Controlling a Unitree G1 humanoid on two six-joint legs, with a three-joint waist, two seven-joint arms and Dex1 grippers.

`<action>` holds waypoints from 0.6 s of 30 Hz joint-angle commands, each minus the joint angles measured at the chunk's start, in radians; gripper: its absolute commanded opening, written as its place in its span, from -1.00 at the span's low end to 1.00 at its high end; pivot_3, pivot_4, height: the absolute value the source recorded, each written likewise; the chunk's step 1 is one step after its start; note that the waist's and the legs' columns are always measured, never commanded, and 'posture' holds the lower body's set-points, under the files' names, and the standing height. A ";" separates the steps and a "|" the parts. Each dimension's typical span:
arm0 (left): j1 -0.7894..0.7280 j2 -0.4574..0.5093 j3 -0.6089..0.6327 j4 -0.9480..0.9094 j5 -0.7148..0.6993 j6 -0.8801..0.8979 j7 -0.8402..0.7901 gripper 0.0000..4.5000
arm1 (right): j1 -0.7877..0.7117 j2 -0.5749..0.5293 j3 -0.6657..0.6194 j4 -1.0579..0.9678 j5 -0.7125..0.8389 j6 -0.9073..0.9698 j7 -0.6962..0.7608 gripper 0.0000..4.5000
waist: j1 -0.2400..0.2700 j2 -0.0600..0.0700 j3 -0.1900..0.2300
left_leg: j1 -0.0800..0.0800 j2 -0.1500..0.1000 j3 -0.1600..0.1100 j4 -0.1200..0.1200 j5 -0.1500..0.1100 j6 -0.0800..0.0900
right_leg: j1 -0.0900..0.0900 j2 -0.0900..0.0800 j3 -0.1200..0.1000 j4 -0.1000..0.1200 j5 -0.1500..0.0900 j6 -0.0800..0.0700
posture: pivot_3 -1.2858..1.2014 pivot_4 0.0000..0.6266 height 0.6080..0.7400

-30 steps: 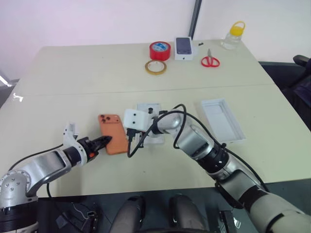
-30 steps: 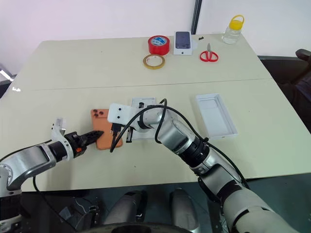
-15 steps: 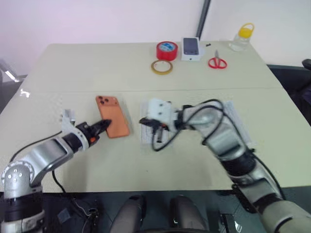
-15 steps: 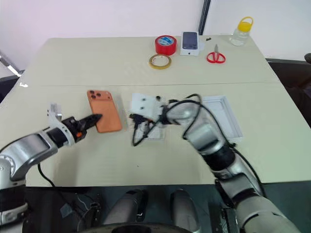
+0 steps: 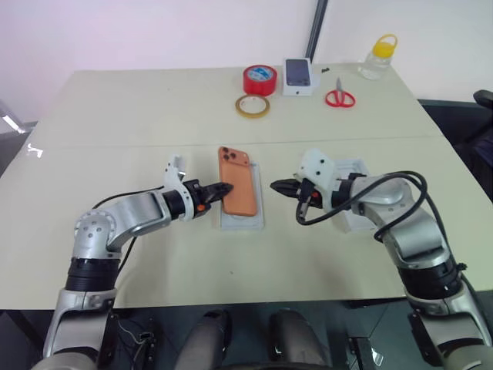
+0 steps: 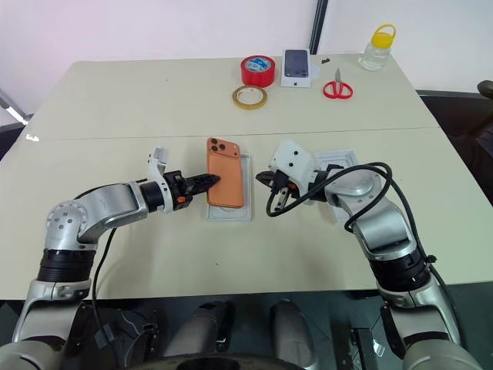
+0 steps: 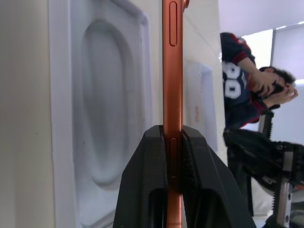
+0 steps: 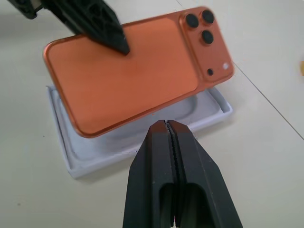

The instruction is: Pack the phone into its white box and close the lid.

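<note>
Left pincer (image 7: 173, 156) clamped on the phone (image 7: 172, 71) by its thin orange edge, a black finger (image 7: 142, 190) on each face, side buttons visible. Just beside the phone a white tray (image 7: 95, 95) with an oval recess on the bench (image 7: 21, 95). Past the phone, another white box (image 7: 202, 109), and a person (image 7: 242, 80) in a dark numbered jersey

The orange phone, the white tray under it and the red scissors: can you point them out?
orange phone (image 5: 237, 190), left eye view, middle of its back.
white tray (image 5: 241, 224), left eye view, near rim.
red scissors (image 6: 337, 90), right eye view, handles.
</note>
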 commanded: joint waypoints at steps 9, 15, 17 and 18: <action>-0.020 0.002 -0.035 0.002 0.005 0.028 -0.030 -0.79 | 0.005 -0.034 -0.011 -0.042 0.034 -0.011 -0.040 -1.00 | 0.000 0.000 0.000 | 0.000 0.000 0.000 0.000 0.000 0.000 | 0.000 0.000 0.000 0.000 0.000 0.000 | 0.03 -0.52 1.00; -0.017 -0.002 -0.030 -0.009 0.015 0.019 -0.037 0.40 | -0.002 -0.040 0.001 -0.036 0.036 -0.019 -0.037 -1.00 | 0.000 0.000 0.000 | 0.000 0.000 0.000 0.000 0.000 0.000 | 0.000 0.000 0.000 0.000 0.000 0.000 | 0.03 -0.52 1.00; -0.017 -0.002 -0.027 -0.013 0.014 0.016 -0.040 0.91 | -0.002 -0.042 0.003 -0.036 0.037 -0.019 -0.036 -1.00 | 0.000 0.000 0.000 | 0.000 0.000 0.000 0.000 0.000 0.000 | 0.000 0.000 0.000 0.000 0.000 0.000 | 0.03 -0.52 1.00; -0.019 -0.001 -0.027 -0.015 0.014 0.015 -0.040 0.98 | -0.002 -0.042 0.005 -0.036 0.037 -0.019 -0.036 -1.00 | 0.000 0.000 0.000 | 0.000 0.000 0.000 0.000 0.000 0.000 | 0.000 0.000 0.000 0.000 0.000 0.000 | 0.03 -0.52 1.00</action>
